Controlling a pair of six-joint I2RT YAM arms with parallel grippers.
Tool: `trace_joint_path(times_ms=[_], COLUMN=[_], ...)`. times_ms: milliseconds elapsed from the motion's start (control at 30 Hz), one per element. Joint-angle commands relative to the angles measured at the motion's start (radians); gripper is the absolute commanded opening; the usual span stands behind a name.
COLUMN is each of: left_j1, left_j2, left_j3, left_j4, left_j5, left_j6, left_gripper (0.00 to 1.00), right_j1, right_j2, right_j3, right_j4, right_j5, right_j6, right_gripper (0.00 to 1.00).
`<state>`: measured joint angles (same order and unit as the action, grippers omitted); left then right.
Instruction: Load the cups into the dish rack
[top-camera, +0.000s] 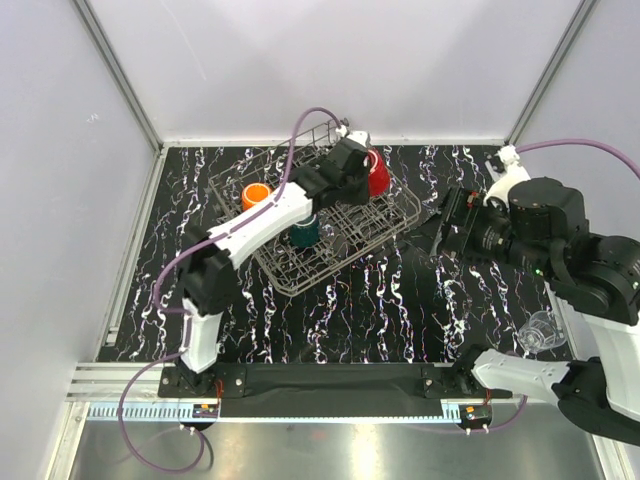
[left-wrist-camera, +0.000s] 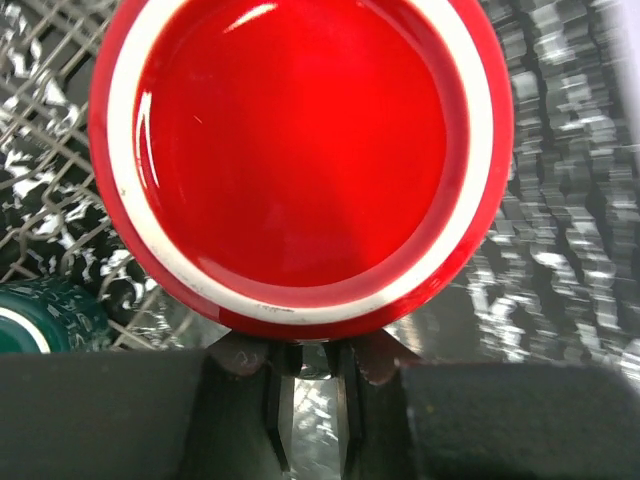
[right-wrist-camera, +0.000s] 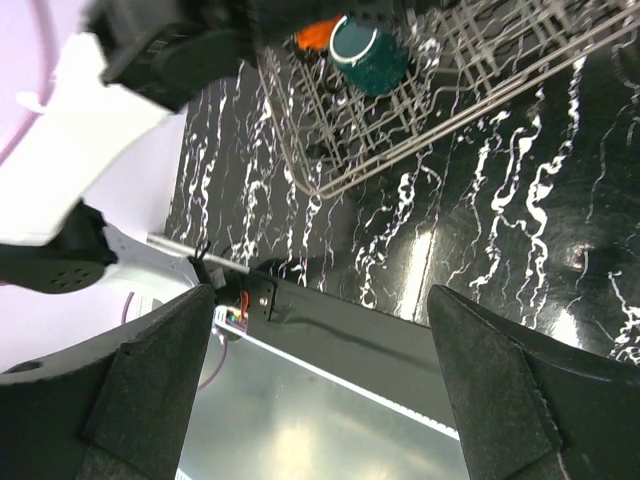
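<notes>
Upper middle of the top view: dish rack (top-camera: 350, 245) sits skewed on the table (top-camera: 380, 310). Orange cup (top-camera: 256, 195) is in its left part and the teal cup (top-camera: 304, 232) is nearer the middle, both inside the wire.

The red cup (left-wrist-camera: 300, 160) is at the rack's far right corner, right at the tip of the left gripper (left-wrist-camera: 312, 355). In the left wrist view it fills the frame, base facing the camera, so it is tilted mouth-down, not upright. The jaws have a narrow gap and the tips sit at the cup's lower edge. I can't tell whether they're clamped on it or only touching.

Right gripper (right-wrist-camera: 320, 370) hangs over the table to the right of the rack, jaws wide apart with nothing between them. A clear cup (top-camera: 540, 332), faint, sits at the lower right of the top view beside the right arm, outside the rack.

My read: the step in hand is seating the red cup, with roughly three of the visible cups in or at the rack.

To do it well:
- Confirm the cup bears on the wire or the tines before letting go. On its side it would roll.
- Keep it mouth-down between tines if the wrist allows.
- Open the jaws just enough to clear the cup.
- Back out along the approach line so the fingers don't snag the wire or nudge the teal cup.
- Keep the right arm off the rack edge until the left is clear.
</notes>
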<state>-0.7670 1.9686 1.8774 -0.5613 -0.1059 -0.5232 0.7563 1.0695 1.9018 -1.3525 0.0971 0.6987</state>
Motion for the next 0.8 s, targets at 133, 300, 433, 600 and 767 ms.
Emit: trace_joint_path(times_ms=[133, 300, 433, 600, 767], left_j1=[-0.002, -0.002, 0.008, 0.026, 0.035], left_j2=[0.131, 0.190, 0.245, 0.291, 0.317], left_j3=[0.141, 0.121, 0.147, 0.154, 0.149], left_j4=[0.038, 0.080, 0.077, 0.075, 0.035], left_j5=[-0.143, -0.186, -0.190, -0.172, -0.184], left_j6=[0.087, 0.083, 0.066, 0.020, -0.021], left_gripper=[0.00, 0.00, 0.00, 0.00, 0.00], right_j1=[-0.005, -0.005, -0.003, -0.003, -0.003], right_j2=[-0.068, -0.147, -0.210, -0.192, -0.158], right_j3=[0.026, -0.001, -0.023, -0.037, -0.049], right_j4=[-0.275, -0.275, -0.275, -0.277, -0.277], right_j5=[0.104, 0.138, 0.151, 0.104, 0.073], right_j6=[0.048, 0.136, 0.202, 0.196, 0.174], right_gripper=[0.95, 0.95, 0.96, 0.96, 0.97])
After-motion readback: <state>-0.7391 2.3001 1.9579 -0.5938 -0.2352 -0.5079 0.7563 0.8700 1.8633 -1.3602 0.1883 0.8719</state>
